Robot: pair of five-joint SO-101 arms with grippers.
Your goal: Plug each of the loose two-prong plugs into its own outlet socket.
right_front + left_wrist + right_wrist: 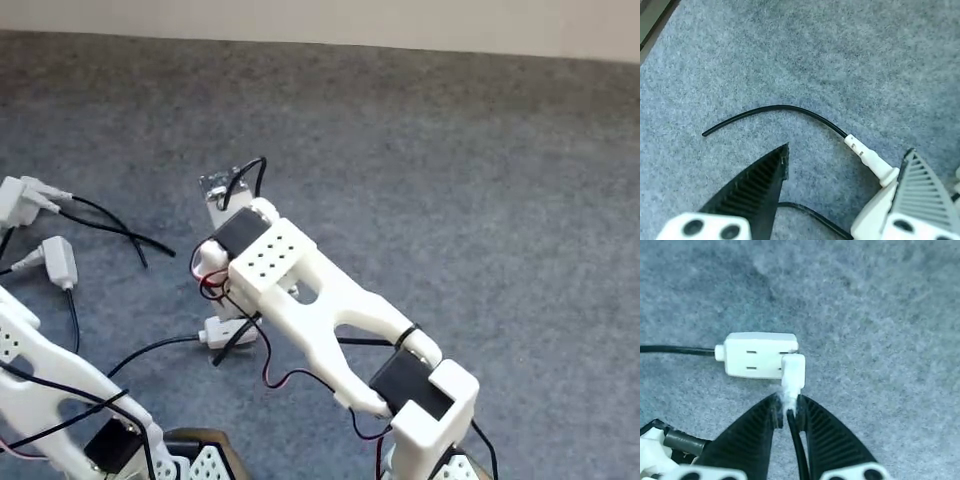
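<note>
A white outlet block on a black cord lies on the grey carpet, also under the right arm in the high view. A white two-prong plug sits against the block's end socket, its prongs hidden. My right gripper is shut on this plug's neck and cord. Two more white outlet blocks with plugs in them lie at the far left. In the left wrist view my left gripper stands open over the carpet, with a white plug and its black cord lying close to one finger.
The right arm stretches from the bottom right over the outlet. The left arm crosses the bottom left corner. Loose black cords trail beside the left plugs. Bare carpet spreads to the right and toward the back.
</note>
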